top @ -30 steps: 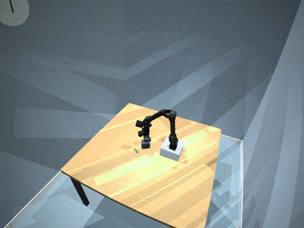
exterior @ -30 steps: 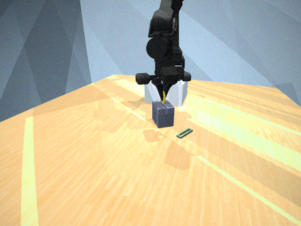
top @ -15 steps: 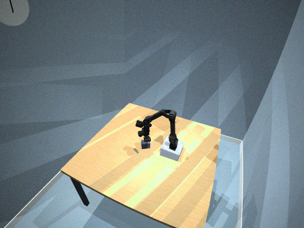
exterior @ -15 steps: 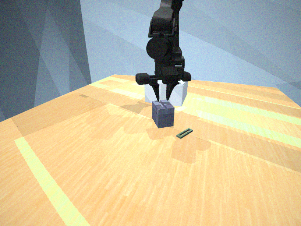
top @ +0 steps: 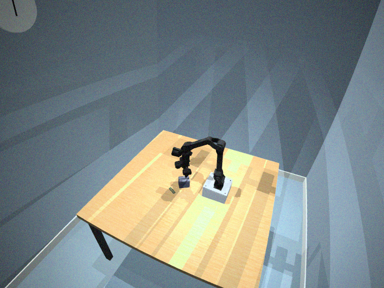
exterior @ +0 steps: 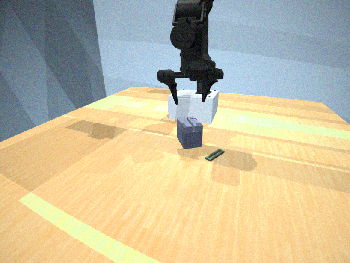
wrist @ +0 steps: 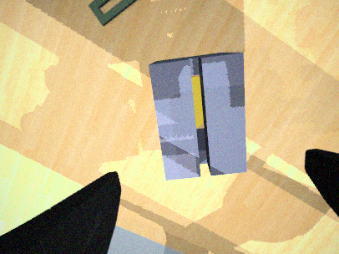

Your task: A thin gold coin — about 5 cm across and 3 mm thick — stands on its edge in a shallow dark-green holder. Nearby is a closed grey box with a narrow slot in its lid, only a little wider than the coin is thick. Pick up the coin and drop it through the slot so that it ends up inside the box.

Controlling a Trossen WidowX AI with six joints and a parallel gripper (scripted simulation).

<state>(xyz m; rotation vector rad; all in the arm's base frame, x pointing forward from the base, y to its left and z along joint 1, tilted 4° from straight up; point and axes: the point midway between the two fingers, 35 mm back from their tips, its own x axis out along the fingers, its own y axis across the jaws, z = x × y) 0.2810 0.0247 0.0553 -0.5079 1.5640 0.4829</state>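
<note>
The grey box (top: 183, 184) (exterior: 192, 140) (wrist: 225, 124) stands closed, its lid slot running lengthwise. The gold coin (wrist: 197, 103) shows in the wrist view as a yellow strip in the slot, on edge and in line with it. Nothing of it stands above the lid in the exterior view; how deep it sits I cannot tell. My gripper (exterior: 190, 102) (wrist: 209, 170) is open and empty above the box, its fingers wide apart. The dark-green holder (exterior: 217, 156) (wrist: 102, 18) lies empty on the table beside the box.
The white base block (top: 213, 193) (exterior: 191, 109) of the arm stands behind the box in the exterior view. The wooden table (top: 149, 198) (exterior: 141, 198) carries shifting light and shadow patches. Its near edge is far from the box in the top view.
</note>
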